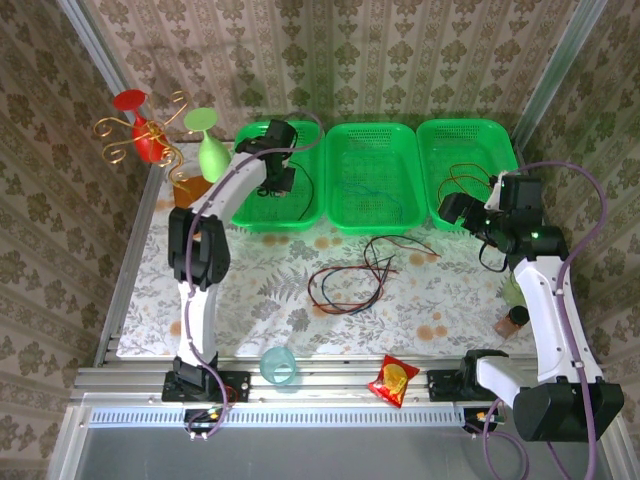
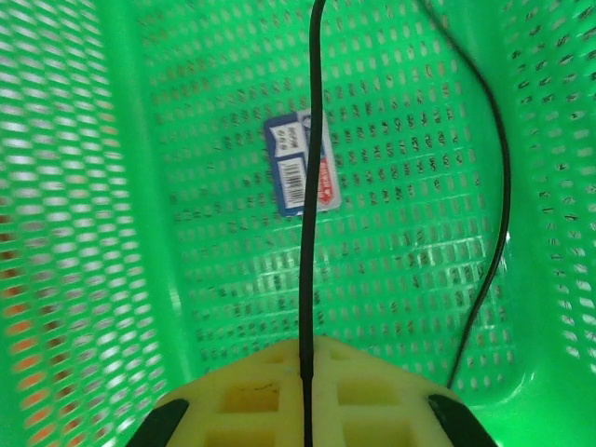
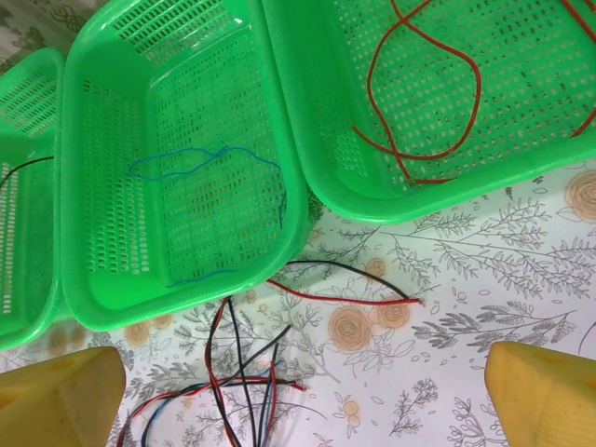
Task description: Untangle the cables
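Top external view: a flowered table [image 1: 270,300] carries three green baskets along its far edge. The left gripper [image 1: 280,178] hangs over the left basket [image 1: 280,225], clenched on a black cable [image 2: 312,186] that dangles inside it. The right gripper [image 3: 303,372] is spread wide, holding nothing, near the right basket [image 3: 391,203], which holds a red cable [image 3: 447,140]. The middle basket [image 3: 168,303] holds a blue cable [image 3: 200,158]. A tangle [image 1: 345,275] of cables lies on the table in front of the baskets. I judge I should lower first, then release, so the loose end coils inside the rim.
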Controlling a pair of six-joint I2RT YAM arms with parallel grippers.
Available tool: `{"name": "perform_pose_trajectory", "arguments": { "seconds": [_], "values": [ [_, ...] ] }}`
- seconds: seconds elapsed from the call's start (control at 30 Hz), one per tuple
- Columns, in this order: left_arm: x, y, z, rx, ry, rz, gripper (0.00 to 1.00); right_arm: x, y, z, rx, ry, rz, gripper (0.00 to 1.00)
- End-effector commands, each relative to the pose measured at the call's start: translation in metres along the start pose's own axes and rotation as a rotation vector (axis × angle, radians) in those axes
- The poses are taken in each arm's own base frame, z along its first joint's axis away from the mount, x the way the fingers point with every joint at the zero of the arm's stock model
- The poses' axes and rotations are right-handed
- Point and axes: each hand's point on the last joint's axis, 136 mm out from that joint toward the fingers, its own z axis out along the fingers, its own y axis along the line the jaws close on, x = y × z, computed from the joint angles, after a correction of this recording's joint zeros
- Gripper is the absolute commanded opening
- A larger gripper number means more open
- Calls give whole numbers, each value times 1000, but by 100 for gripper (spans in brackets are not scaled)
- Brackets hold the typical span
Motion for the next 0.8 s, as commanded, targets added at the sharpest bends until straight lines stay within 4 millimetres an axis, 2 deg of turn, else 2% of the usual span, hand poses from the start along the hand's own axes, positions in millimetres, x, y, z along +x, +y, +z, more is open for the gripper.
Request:
{"name": "perform_pose_trajectory", "arguments": {
  "seconds": [0.0,0.13,0.27,0.33,0.37,0.4,0.43,0.57,0.77],
  "values": [
    [14,-9,24,87,97,-46,0,13,1,6,-23,34,19,100],
    [22,-13,48,92,138,-46,0,25,0,11,-35,77,43,100],
    [23,-18,54,128,144,-52,0,37,-1,12,-43,90,63,100],
    [17,-17,49,128,123,-54,17,42,-2,11,-42,98,69,100],
    [13,-16,44,127,105,-55,31,45,-2,10,-41,103,69,100],
    [7,-15,37,121,84,-56,51,48,-2,10,-42,104,71,100],
    [3,-12,31,111,67,-55,59,51,-2,10,-44,107,72,100],
    [-18,1,-8,41,-39,-40,70,67,6,14,-59,145,67,100],
    [-39,5,-76,24,-196,-46,78,94,23,22,-71,197,19,100]
  ]
}}
